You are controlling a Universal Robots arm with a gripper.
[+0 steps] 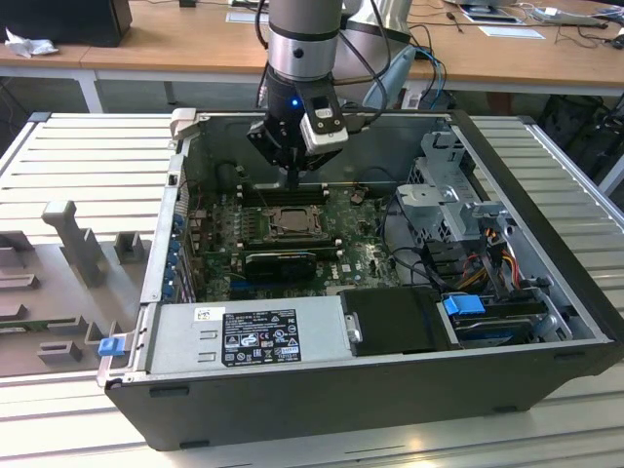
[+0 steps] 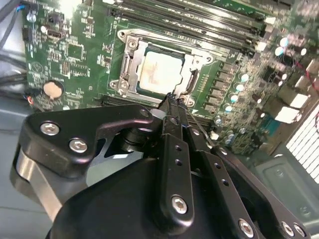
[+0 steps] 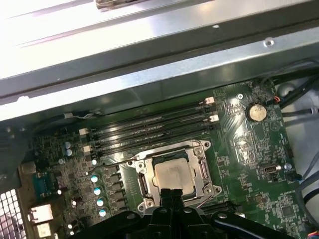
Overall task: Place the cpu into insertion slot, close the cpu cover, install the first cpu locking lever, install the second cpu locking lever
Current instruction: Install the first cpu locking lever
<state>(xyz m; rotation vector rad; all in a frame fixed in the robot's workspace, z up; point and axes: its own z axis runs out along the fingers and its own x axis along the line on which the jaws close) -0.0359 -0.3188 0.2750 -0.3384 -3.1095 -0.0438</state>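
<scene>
In the exterior view the arm (image 1: 297,39) comes straight down from above into the open computer case (image 1: 390,390). Its gripper (image 1: 292,178) points downward and hangs well above the board, its tip seen against the far side of the long black memory slots (image 1: 283,192). The pale chip (image 1: 291,220) lies flat in the socket with the metal cover (image 1: 265,220) folded down around it. The grey power supply (image 1: 244,336) sits well nearer the camera than the socket, and there is open board on both sides of the socket. In the second wrist view the gripper (image 2: 171,99) has its two fingers pressed together with nothing between them, their joined tip seen against one corner of the cover (image 2: 128,64). It does not touch the cover. The chip (image 2: 159,72) shows through the cover's square window. A thin wire lever (image 2: 202,130) runs out from beside the tip, and a coin battery (image 2: 52,89) lies well off from the socket. In the first wrist view the gripper (image 3: 170,195) hangs above the cover, its tip only overlapping in view the edge nearest the camera, beside the chip (image 3: 172,174). The memory slots (image 3: 149,129) lie just beyond the socket, with the case wall (image 3: 149,64) rising behind them. The battery (image 3: 256,112) is off to one side.
</scene>
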